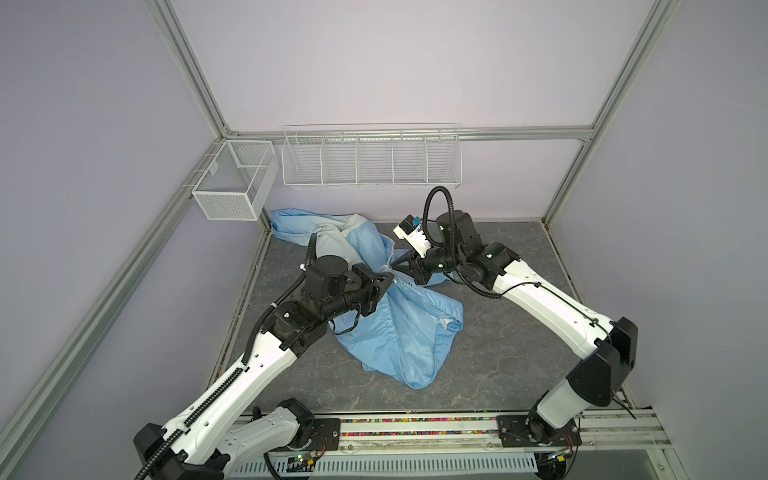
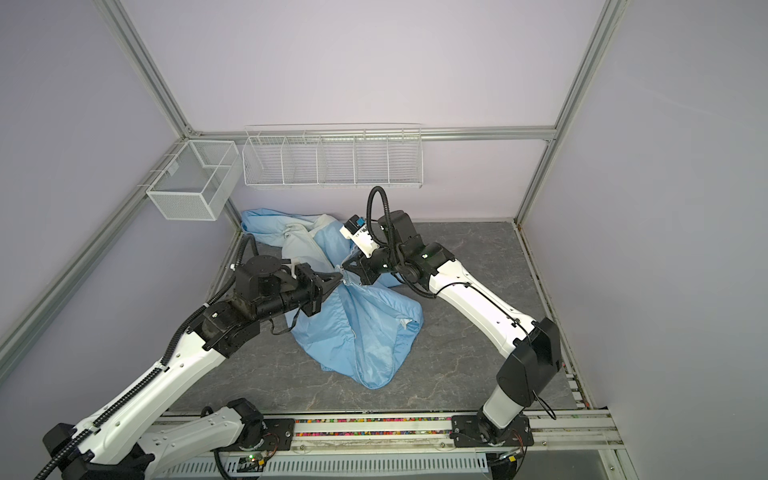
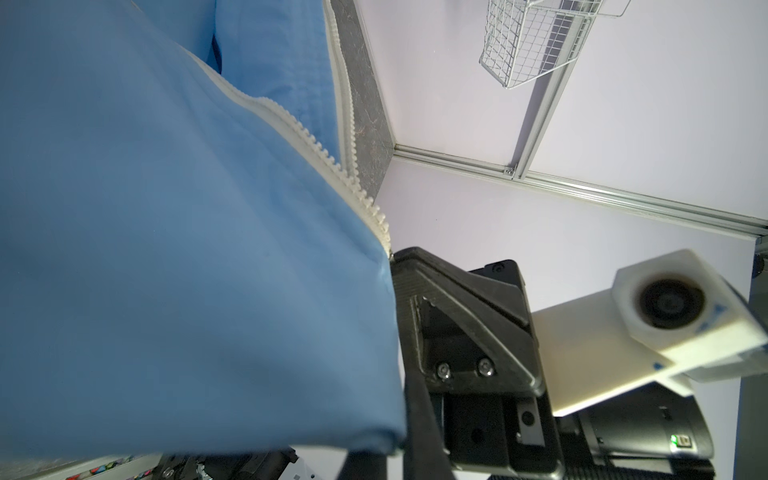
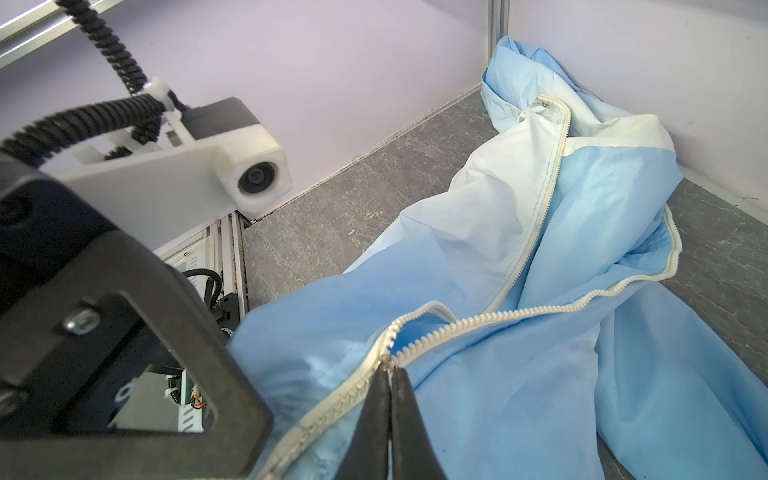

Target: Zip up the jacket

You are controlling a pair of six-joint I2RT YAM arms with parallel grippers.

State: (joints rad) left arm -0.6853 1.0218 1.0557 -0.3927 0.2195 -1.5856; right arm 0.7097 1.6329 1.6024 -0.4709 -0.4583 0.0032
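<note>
2 closed grippers, left gripper and right gripper, pinch the jacket, heaped on the grey table. Only the wrist views resolve the zipper teeth parting there.

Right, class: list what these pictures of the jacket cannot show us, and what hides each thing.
Slider: in the right wrist view the shut right gripper covers where the zipper teeth meet.
Fingertips of the left gripper: jacket fabric covers them in the left wrist view; too small in both top views.
Closed zipper's lower end: runs off the right wrist view's bottom edge.
</note>
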